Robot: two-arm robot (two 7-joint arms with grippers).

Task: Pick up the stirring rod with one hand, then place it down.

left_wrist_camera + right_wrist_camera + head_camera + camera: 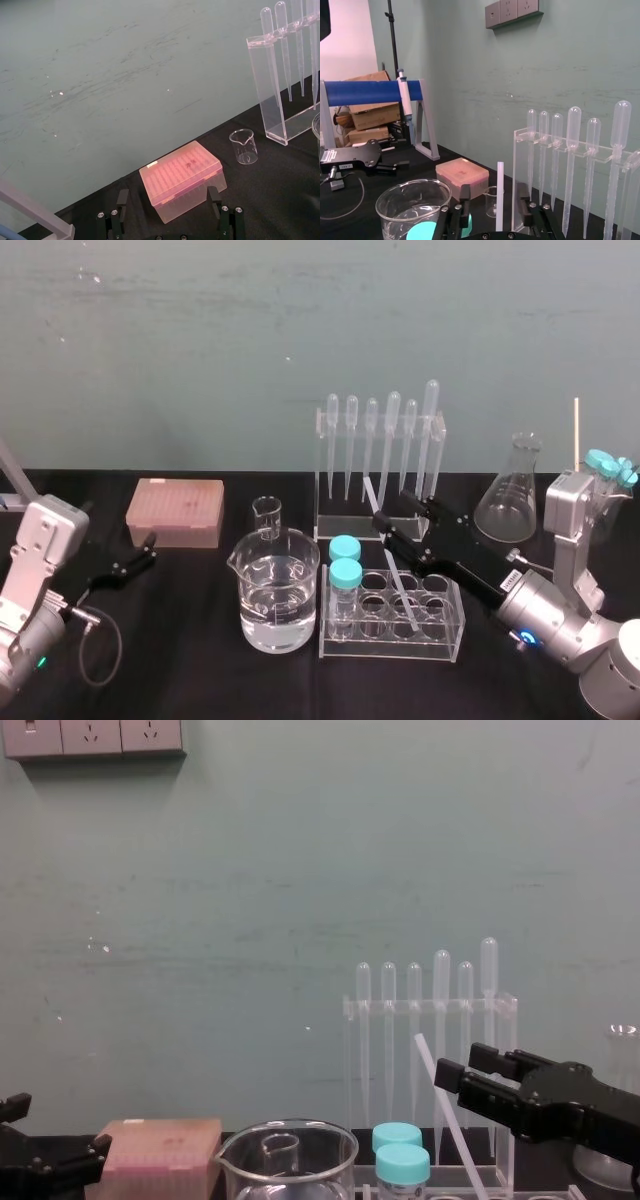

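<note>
Black table [200, 660]: right pincer [493, 194], fingers apart, straddles the leaning stirring rod [445, 1105], probably light, stiff, slippery and brittle, best gripped gently on its upper shaft; left pincer [169, 200] idles, fingers apart.

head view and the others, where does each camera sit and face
Head: high, looking down at the table; left gripper, right gripper.
Chest: low, looking across; right gripper by the stirring rod.
Left wrist: faces the pink box; own open fingers.
Right wrist: faces the pipette rack; open fingers flank the stirring rod.
Shared: pipette rack, all four.
</note>
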